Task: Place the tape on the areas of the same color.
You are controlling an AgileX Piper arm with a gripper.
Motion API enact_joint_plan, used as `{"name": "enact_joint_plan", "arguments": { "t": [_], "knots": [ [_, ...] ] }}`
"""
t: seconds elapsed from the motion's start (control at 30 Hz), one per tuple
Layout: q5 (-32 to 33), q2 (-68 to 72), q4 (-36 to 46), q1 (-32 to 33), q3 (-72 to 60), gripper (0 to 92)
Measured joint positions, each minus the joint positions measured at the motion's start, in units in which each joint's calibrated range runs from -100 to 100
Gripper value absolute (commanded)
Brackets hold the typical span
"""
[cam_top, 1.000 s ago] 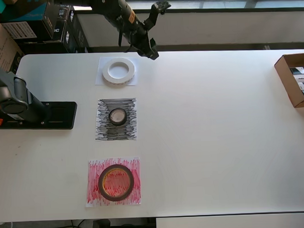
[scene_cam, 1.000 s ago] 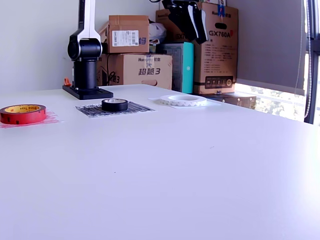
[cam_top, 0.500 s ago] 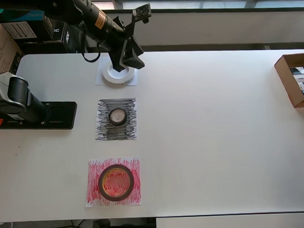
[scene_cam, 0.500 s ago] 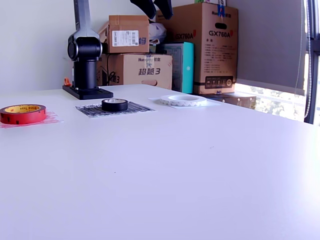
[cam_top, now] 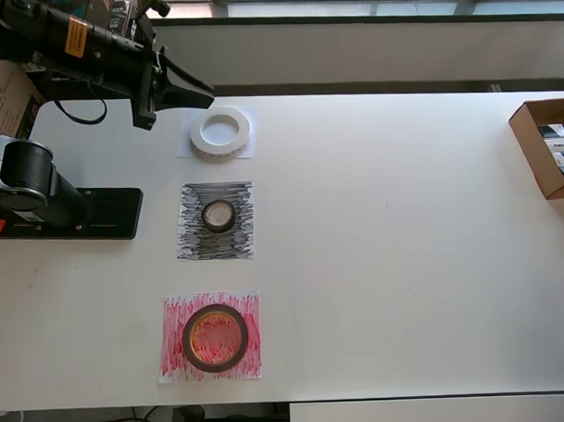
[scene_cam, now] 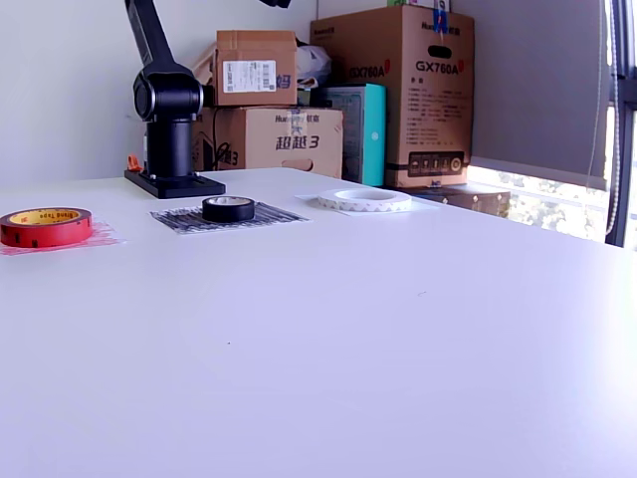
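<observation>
On the white rectangular table (cam_top: 404,262), we are finding three rolls of tape, each lying flat on its own square paper sheet, the sheets running in a column down the overhead view's left half. Nearest the window, the wide white tape roll (cam_top: 220,133) is sitting on the plain white sheet (cam_top: 189,149); in the exterior view the same roll (scene_cam: 364,200) is showing as a low, flat ring. Below it in the overhead view, the small black tape roll (cam_top: 218,215) is resting near the centre of the black-scribbled sheet (cam_top: 216,222), and below that the large red tape roll with a dark outer edge (cam_top: 214,337) is lying within the red-scribbled sheet (cam_top: 210,336). We are noting that every roll is matching its sheet in colour. The black two-finger gripper (cam_top: 199,87) is hanging off the table's far edge, to the overhead view's left of the white roll and apart from it; its fingers are tapering toward one another and nothing is between them, but we cannot tell whether the tips are meeting. The arm's black base plate (cam_top: 78,214) is sitting at the overhead view's left edge, beside the black-scribbled sheet. An open brown cardboard box (cam_top: 546,148) is standing at the overhead view's right edge, well apart from the sheets.
</observation>
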Motion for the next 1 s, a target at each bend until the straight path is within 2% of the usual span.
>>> {"name": "enact_joint_plan", "arguments": {
  "t": [0.2, 0.3, 0.43, 1.0],
  "knots": [
    [-5.8, -12.13, -7.63, 0.79, 8.56, 5.8],
    [-8.59, -17.71, -11.25, 0.55, 12.81, 0.7],
    [-11.96, -25.53, -14.9, 0.06, 16.93, 0.2],
    [-24.74, -52.83, -15.94, 2.44, 32.25, 0.1]
  ]
}}
